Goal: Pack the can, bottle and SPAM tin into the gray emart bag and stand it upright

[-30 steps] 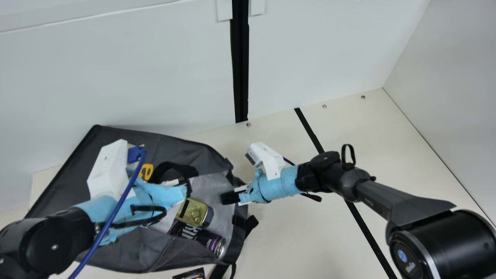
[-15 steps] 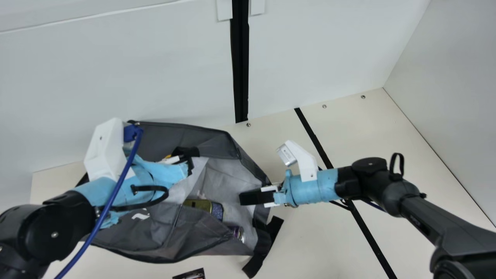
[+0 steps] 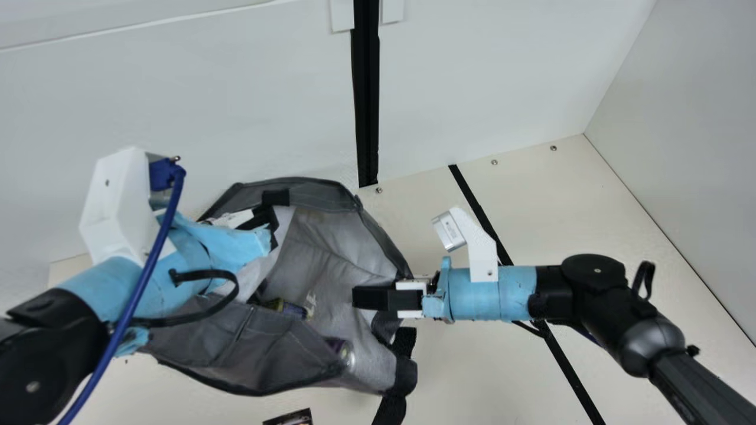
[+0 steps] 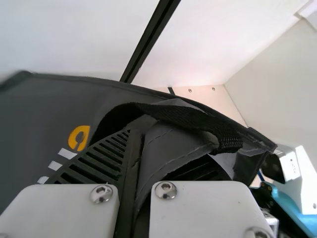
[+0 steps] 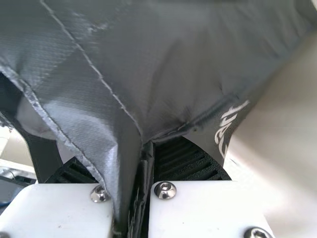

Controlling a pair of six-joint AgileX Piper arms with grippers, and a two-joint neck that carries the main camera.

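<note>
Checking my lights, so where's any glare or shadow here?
Main view: even light, a highlight on the can. Left wrist view: glints on the screw heads. Right wrist view: sheen on the bag, soft shadow beside it on the table.

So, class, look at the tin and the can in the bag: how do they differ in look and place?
Color: the tin shows a yellowish part and a dark blue one, while the can shows purple and a silvery end.
Place: in the main view, the can lies lower and farther right than the tin.
Shared: both are inside the bag, each partly hidden by its gray wall.
</note>
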